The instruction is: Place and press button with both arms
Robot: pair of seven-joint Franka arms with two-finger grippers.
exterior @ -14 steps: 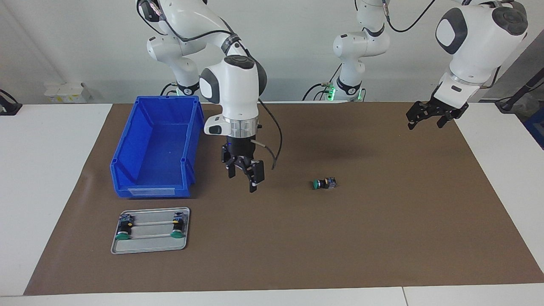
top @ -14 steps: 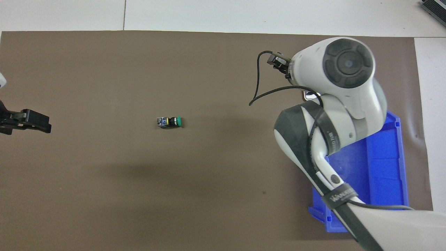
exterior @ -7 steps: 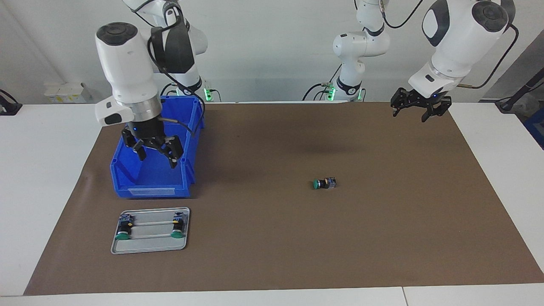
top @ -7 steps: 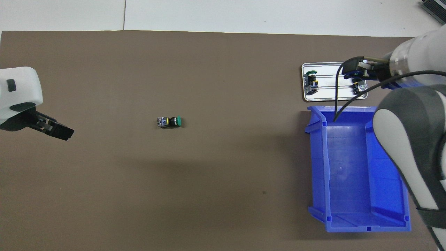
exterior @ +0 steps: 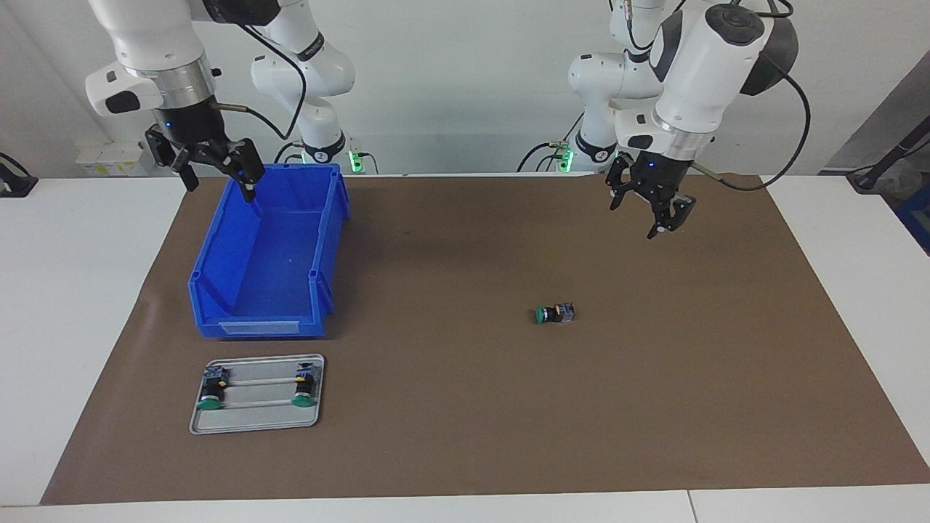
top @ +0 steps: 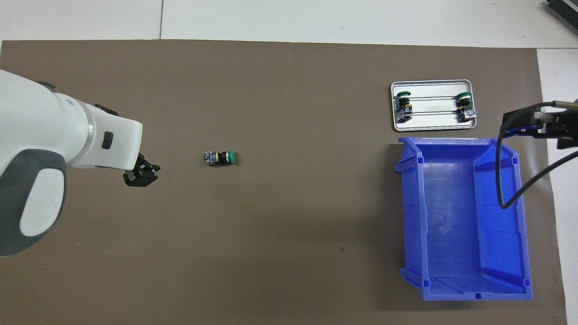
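The right gripper (exterior: 212,163) has withdrawn from mid-mat to hang high by the end of the blue bin (exterior: 270,250) farthest from the robots, fingers spread and empty. Just past the bin, farther from the robots, a metal tray (exterior: 256,418) holds two fixed buttons; both lie undisturbed.

The button (exterior: 555,313) lies on its side on the brown mat (exterior: 654,407), near mid-table, green cap pointing toward the right arm's end, touched by nothing.

The left gripper (exterior: 650,202) has swung in from its own end of the table and now hangs above the mat between its base and the button, pointing down. Its fingers stand apart (though they have begun to narrow), and they hold nothing.

Judged from this, the right arm has yielded the centre, and the left arm is starting the pick. Bare mat surrounds the button on every side, so a descent meets no obstacle; bin and tray stand well apart from it.
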